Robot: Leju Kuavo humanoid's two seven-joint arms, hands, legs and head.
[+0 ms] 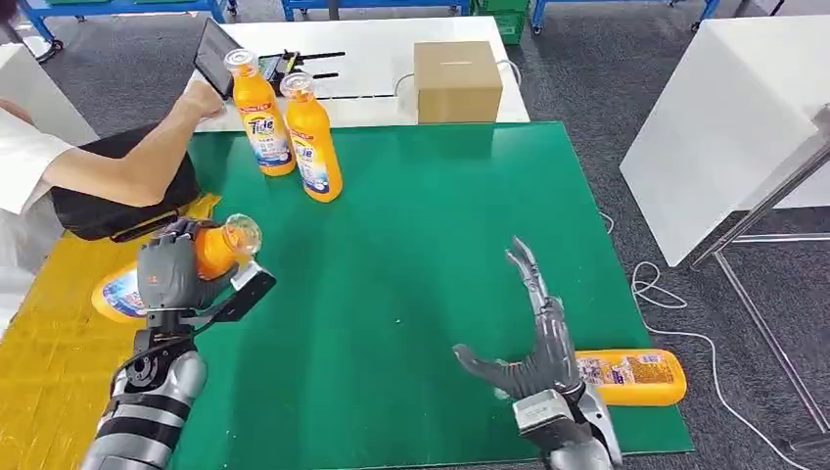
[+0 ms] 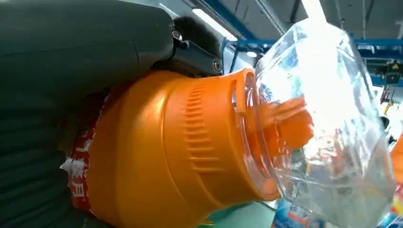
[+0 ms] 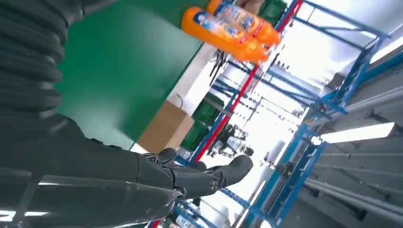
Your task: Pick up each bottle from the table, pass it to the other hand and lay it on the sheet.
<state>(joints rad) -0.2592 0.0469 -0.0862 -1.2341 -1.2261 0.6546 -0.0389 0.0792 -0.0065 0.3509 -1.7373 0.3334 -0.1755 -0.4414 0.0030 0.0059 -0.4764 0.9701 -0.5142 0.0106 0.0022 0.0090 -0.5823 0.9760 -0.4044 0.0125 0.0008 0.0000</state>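
My left hand (image 1: 168, 271) grips an orange detergent bottle (image 1: 210, 250) with a clear cap, held on its side above the seam between the yellow sheet (image 1: 49, 343) and the green mat (image 1: 411, 294). Up close, that held bottle (image 2: 180, 147) shows its orange shoulder and clear cap beside my left hand (image 2: 71, 57). Two more orange bottles (image 1: 262, 117) (image 1: 313, 142) stand upright at the mat's far left; the right wrist view catches them (image 3: 228, 28) too. Another bottle (image 1: 631, 377) lies on its side at the mat's near right corner. My right hand (image 1: 538, 343) is open above the mat, just left of it, fingers (image 3: 204, 175) spread.
A person's arm (image 1: 137, 162) reaches in from the left, the hand near the standing bottles. A black bag (image 1: 108, 211) lies by the arm. A cardboard box (image 1: 457, 80) and a tablet (image 1: 212, 57) sit on the white table behind the mat. Another white table (image 1: 724, 127) stands at right.
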